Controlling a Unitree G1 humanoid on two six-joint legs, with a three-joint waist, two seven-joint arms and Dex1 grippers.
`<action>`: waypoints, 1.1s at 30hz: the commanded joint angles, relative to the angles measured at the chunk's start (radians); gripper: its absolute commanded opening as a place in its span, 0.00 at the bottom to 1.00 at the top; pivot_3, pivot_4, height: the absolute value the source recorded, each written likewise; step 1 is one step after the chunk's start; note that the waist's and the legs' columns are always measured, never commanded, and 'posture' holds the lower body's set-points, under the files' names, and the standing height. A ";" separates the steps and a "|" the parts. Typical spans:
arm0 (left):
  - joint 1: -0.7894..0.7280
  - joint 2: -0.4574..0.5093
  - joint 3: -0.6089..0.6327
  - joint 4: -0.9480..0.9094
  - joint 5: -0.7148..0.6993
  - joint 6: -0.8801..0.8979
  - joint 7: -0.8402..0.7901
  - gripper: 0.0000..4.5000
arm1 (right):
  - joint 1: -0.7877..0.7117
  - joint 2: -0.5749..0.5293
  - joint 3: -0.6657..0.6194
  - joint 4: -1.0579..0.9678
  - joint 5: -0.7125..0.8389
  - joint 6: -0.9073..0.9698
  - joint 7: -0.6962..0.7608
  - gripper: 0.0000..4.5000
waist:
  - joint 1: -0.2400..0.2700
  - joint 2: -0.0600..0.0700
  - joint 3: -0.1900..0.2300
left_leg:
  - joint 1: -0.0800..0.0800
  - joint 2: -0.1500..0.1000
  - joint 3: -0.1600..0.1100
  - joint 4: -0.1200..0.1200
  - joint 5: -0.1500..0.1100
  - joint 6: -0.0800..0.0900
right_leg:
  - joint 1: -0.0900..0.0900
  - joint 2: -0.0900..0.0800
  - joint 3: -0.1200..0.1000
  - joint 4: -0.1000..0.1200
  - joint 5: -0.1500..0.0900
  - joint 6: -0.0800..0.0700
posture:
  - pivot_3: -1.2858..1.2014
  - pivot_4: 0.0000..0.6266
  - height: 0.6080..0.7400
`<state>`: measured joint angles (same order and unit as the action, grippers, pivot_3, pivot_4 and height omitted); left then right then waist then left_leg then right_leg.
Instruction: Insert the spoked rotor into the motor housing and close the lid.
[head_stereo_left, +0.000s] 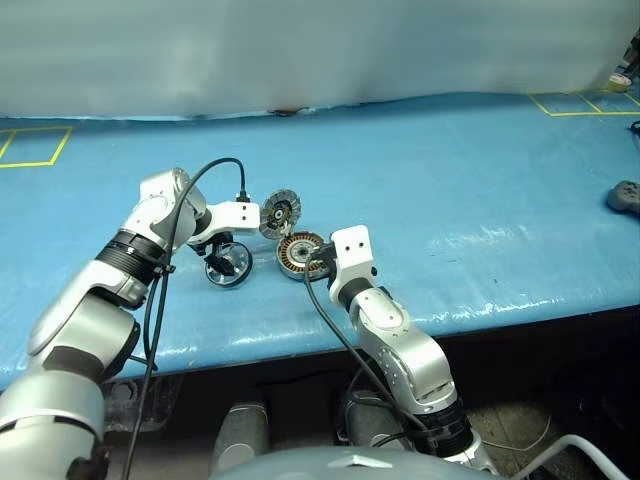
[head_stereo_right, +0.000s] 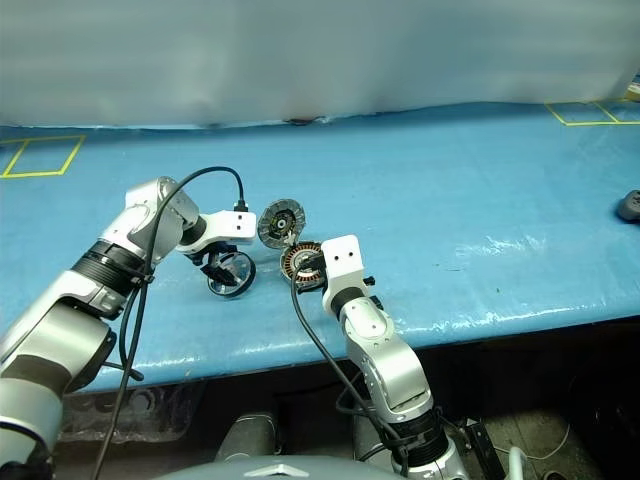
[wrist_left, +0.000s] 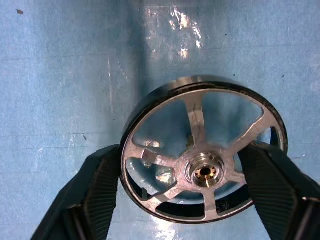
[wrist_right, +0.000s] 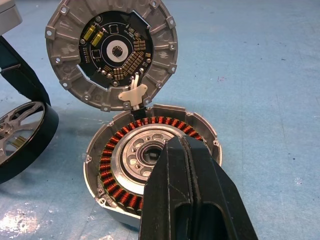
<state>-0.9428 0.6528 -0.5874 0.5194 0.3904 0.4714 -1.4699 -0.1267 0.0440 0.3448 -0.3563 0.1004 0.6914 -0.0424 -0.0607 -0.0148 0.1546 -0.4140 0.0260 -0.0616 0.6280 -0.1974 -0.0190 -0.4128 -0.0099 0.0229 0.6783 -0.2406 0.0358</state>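
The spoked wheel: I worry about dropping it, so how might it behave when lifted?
The spoked wheel looks like rigid metal, so it probably won't flex. Its smooth round rim sits between the left gripper fingers, so it might slip or pivot. If dropped on edge on the blue table, it could roll.

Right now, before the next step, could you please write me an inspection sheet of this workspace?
Surface: blue table cover, yellow tape squares at the far corners.
Job's things: spoked rotor on the cover; motor housing open, windings showing; lid tilted up at its far edge.
Clutter: dark object at the far right.
Grippers: left gripper straddles the rotor's rim, fingers beside it; right gripper shut, over the housing.
Cables: black cable looping over the left wrist; another along the right arm.
Surroundings: pale wall behind the table.
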 joint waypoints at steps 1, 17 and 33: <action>-0.026 0.007 0.011 -0.001 0.004 -0.003 -0.008 0.76 | 0.002 0.034 0.004 -0.020 -0.002 -0.009 0.001 0.00 | 0.000 0.000 0.000 | 0.000 0.000 0.000 0.000 0.000 0.000 | 0.000 0.000 0.000 0.000 0.000 0.000 | 0.52 0.24 1.00; -0.040 0.051 0.035 -0.046 -0.016 -0.012 -0.042 0.76 | 0.002 0.036 0.004 -0.018 0.000 -0.007 0.004 0.00 | 0.000 0.000 0.000 | 0.000 0.000 0.000 0.000 0.000 0.000 | 0.000 0.000 0.000 0.000 0.000 0.000 | 0.52 0.24 1.00; -0.148 0.091 0.058 -0.062 -0.044 -0.179 -0.123 0.76 | 0.002 0.029 0.014 -0.018 -0.006 -0.009 0.021 0.00 | 0.001 0.000 0.000 | 0.000 0.000 0.000 0.000 0.000 0.000 | 0.000 0.000 0.000 0.000 -0.001 -0.001 | 0.52 0.24 1.00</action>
<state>-1.0514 0.7458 -0.5683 0.4751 0.3624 0.3111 -1.5870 -0.1269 0.0439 0.3461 -0.3485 0.0972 0.6914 -0.0233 -0.0594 -0.0148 0.1546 -0.4144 0.0259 -0.0616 0.6280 -0.1974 -0.0190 -0.4131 -0.0100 0.0229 0.6782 -0.2411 0.0350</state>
